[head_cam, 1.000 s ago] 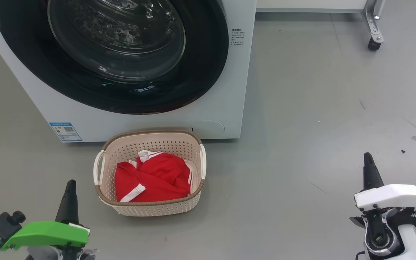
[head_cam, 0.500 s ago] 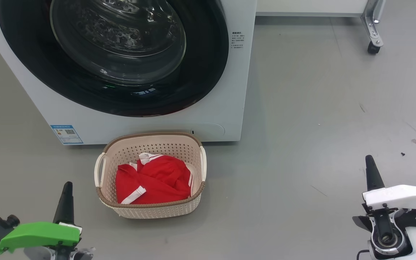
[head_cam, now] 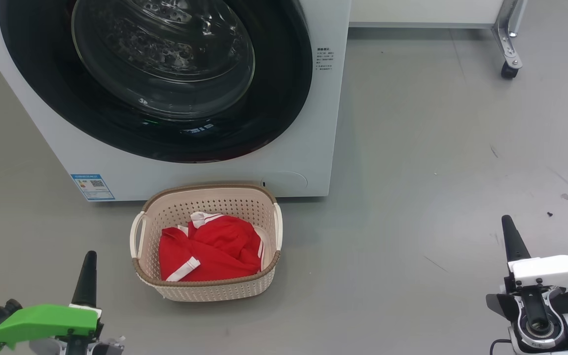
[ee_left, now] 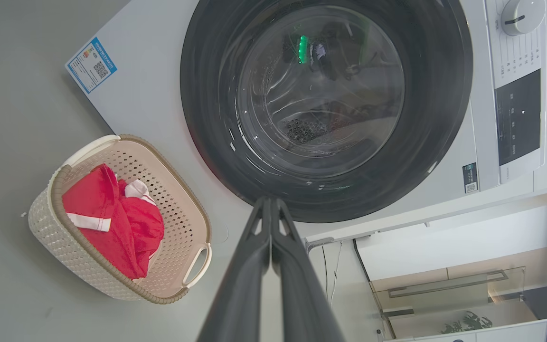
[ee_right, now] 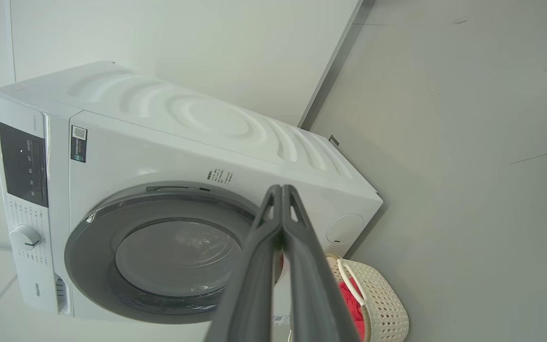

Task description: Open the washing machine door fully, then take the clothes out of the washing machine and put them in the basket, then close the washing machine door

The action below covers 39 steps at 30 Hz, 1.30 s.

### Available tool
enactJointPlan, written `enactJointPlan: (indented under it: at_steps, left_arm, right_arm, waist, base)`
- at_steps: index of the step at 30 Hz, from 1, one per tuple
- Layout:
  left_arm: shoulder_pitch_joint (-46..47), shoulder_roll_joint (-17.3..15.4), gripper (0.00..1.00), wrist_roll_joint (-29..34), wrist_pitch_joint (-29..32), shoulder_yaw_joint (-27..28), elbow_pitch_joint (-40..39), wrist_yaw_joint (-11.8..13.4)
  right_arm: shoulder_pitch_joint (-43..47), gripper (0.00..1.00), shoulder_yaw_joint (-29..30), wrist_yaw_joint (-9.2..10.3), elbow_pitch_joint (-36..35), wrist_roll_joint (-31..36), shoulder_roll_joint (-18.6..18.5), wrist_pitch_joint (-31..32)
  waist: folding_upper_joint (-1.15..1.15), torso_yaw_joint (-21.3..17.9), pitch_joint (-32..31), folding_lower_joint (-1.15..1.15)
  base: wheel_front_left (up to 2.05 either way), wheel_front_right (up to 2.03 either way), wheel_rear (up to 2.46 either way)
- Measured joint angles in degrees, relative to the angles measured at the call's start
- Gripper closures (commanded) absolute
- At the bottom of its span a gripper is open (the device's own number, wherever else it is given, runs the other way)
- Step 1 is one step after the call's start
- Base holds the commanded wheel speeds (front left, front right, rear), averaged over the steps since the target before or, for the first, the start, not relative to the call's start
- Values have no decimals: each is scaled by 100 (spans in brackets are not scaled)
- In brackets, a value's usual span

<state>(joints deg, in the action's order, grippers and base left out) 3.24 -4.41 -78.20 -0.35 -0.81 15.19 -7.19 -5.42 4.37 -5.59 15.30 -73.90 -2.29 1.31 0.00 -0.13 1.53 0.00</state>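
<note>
The left end effector [head_cam: 89,260] is closed and empty, its two dark fingers [ee_left: 242,289] pressed flat together into one tapered spike that points forward. Just behind it a green cover [head_cam: 42,319] caps the wrist. The right end effector [head_cam: 508,226] is the same: closed, empty and pointing forward, well apart from the left one. A white cover [head_cam: 555,270] sits right behind it, with a round wrist joint [head_cam: 539,324] beneath that cover.

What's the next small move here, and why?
Probably none, since the job looks done: the washing machine door sits flush and closed, the red clothes lie in the basket, and the left tool and right tool are shut, holding nothing.
</note>
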Motion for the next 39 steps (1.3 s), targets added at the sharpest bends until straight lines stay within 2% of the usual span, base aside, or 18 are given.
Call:
enactJointPlan:
  at_steps: [29, 39]
  left_arm:
    - [8, 16, 100, -1524, 424, 244, 67, 0]
    - [15, 22, 100, -1611, 433, 250, 71, 0]
  right_arm:
    - [7, 100, 296, -114, 44, -1768, 1, 461]
    - [8, 100, 302, -136, 47, -1789, 1, 468]
  waist:
    - [0, 13, -138, 0]
    - [0, 13, -138, 0]
  base:
    - [0, 0, 0]
    - [0, 0, 0]
